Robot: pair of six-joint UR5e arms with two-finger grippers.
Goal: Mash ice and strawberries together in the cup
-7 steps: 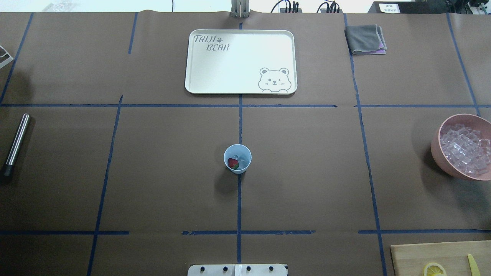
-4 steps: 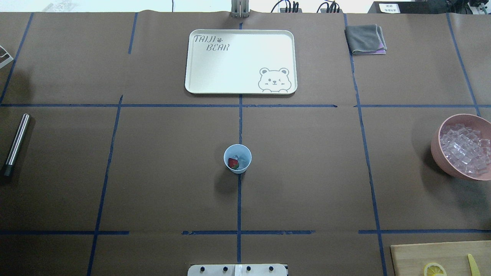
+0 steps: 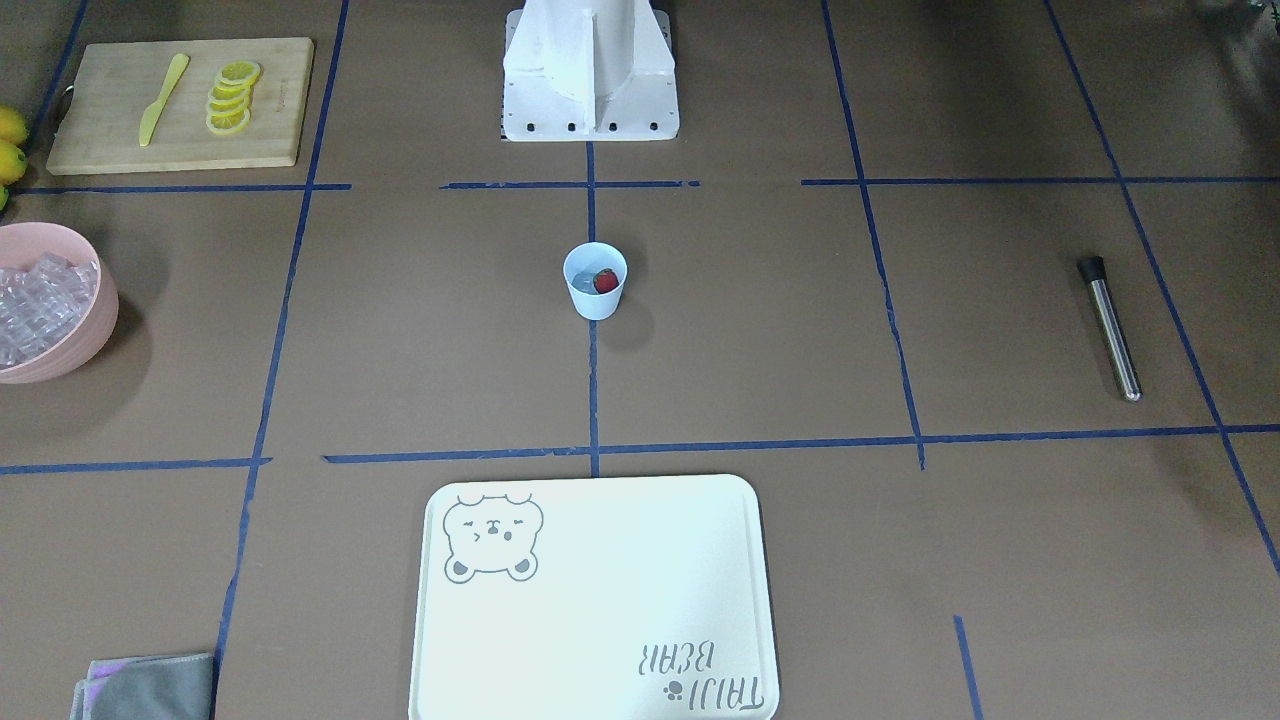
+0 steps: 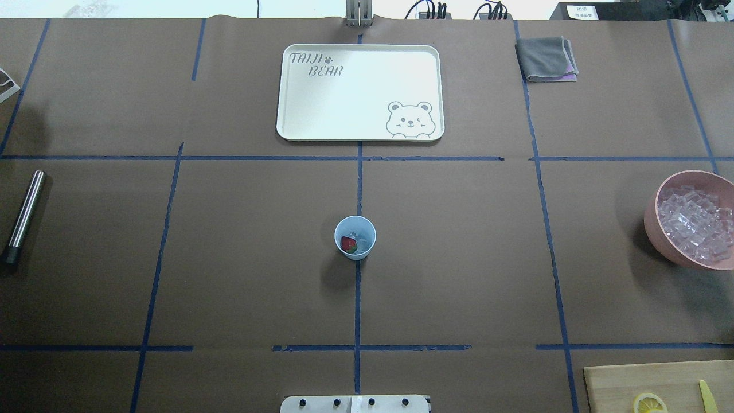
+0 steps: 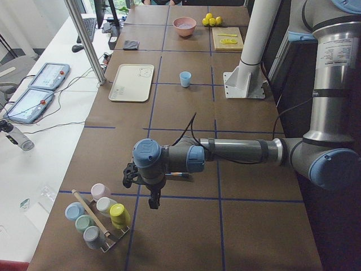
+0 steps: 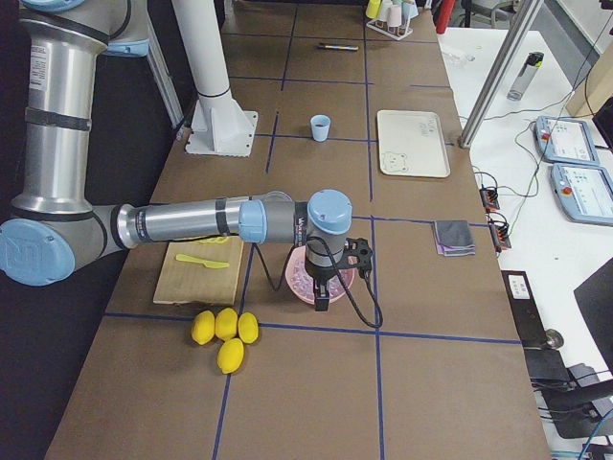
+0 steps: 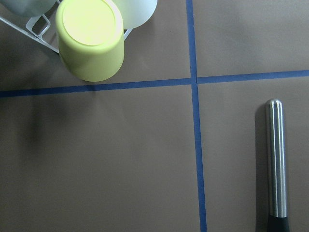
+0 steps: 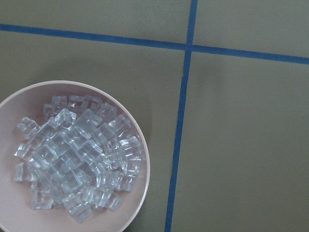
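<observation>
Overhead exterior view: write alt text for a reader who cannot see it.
A pale cup holding a strawberry and ice stands mid-table on brown paper with blue tape lines. A white tray lies beyond it, a metal rod far left, a pink bowl of ice far right.

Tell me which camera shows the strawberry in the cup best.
The overhead exterior view: it looks into the cup and shows the strawberry beside ice. The front-facing view shows it obliquely; both side views show only the cup; the wrist views miss it.
</observation>
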